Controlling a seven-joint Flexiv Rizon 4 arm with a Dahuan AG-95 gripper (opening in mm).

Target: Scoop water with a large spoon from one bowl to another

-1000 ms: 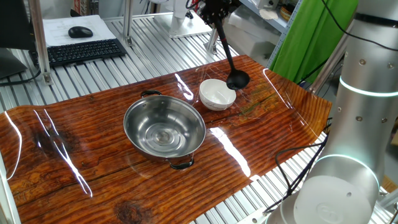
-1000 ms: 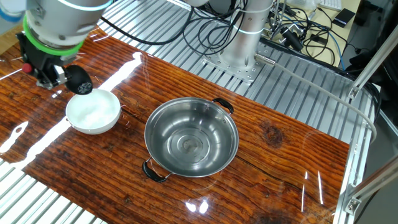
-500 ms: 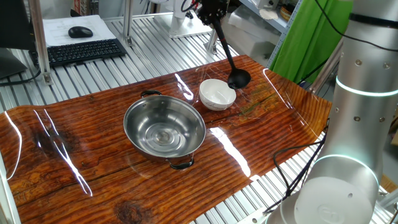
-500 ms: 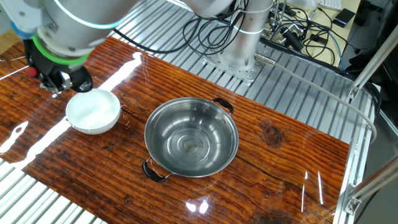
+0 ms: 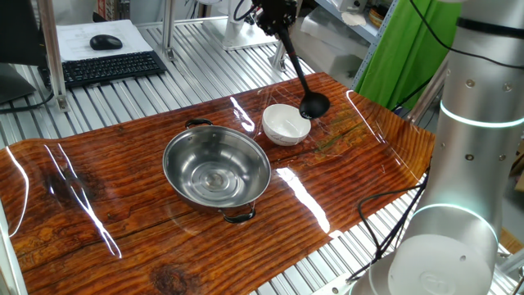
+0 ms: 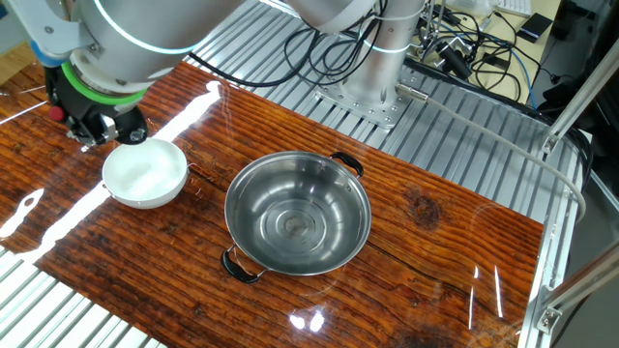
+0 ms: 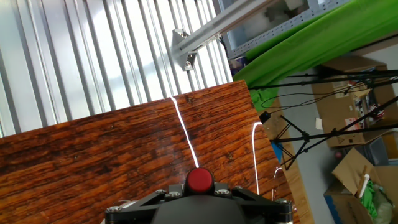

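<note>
My gripper is at the top of one fixed view, shut on the upper end of the black large spoon. The handle slants down to the right. Its round cup hangs just right of the small white bowl, close to its rim and above the table. The wide steel bowl with two loop handles sits left of the white bowl. In the other fixed view the arm covers most of the spoon; its cup shows behind the white bowl, and the steel bowl sits to the right.
The wooden tabletop lies on a slatted metal bench. A keyboard and mouse lie at the back left. The arm's base and cables stand behind the table. The hand view shows the table's corner and a red button.
My gripper has hardly moved, and the handle's slant looks the same. The cup has stayed beside the white bowl. The bowls have not moved.
</note>
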